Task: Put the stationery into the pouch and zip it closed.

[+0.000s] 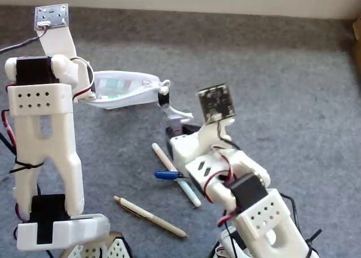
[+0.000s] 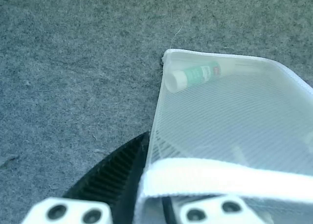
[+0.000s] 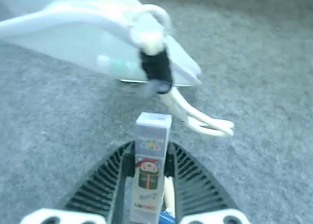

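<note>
Status: pouch (image 1: 121, 89) appears lifted off the grey carpet (image 1: 293, 89), toward its far-left part. It is held at one end by the left claw (image 1: 86, 94), which is clenched on the white rim strip. A green-labelled tube (image 2: 193, 76) is already inside, lying against the mesh at the pouch's far end.

Right claw (image 3: 149, 153) is clenched on a small printed box (image 3: 152, 131). The box stands lengthwise between the jaws and points at the zipper end of the pouch. The black zipper pull (image 3: 156, 70) and its white cord loop (image 3: 198, 119) sit between the box and the pouch. Loose pens (image 1: 149, 214) lie on the carpet toward the middle of the near edge, just beside the right arm.

Risks, as judged:
- How wide the mouth is open cannot be seen. If it is narrow, the box would snag on the pull or cord and shove the pouch aside.
- The pouch is gripped at one end only. The free end may flex under a push, so the box could drop outside.
- Tipping the mouth downward could let the tube slide out.
- The right arm is close to the pens, and a sweep could scatter them.
</note>
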Robot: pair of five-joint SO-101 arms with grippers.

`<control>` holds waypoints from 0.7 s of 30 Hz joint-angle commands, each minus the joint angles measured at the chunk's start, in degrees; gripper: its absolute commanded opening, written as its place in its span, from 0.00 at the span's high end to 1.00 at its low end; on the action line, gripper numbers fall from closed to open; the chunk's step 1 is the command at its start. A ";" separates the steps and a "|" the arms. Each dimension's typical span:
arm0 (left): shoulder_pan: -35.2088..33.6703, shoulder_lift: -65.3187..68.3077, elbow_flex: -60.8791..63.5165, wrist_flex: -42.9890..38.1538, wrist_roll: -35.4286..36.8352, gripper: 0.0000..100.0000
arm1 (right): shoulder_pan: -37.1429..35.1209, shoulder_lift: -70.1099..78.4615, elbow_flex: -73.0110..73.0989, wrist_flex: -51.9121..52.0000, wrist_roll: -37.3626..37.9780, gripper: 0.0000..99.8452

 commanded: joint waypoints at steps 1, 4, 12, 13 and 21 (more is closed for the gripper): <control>-1.10 -0.04 -1.27 0.00 0.44 0.99 | -5.05 -4.70 -0.66 -0.57 3.69 1.00; -1.10 -0.04 -1.27 0.00 0.44 0.99 | -8.84 -6.02 -0.92 -0.66 5.10 1.00; -1.10 -0.04 -1.27 0.00 0.44 0.99 | -10.33 -5.93 -2.15 -14.37 8.79 1.00; -1.10 -0.04 -1.27 0.00 0.44 0.99 | -10.33 -5.93 -2.15 -16.57 9.05 1.00; -1.01 0.13 -1.27 0.00 0.44 0.99 | -10.33 -5.93 -2.15 -32.75 9.14 1.00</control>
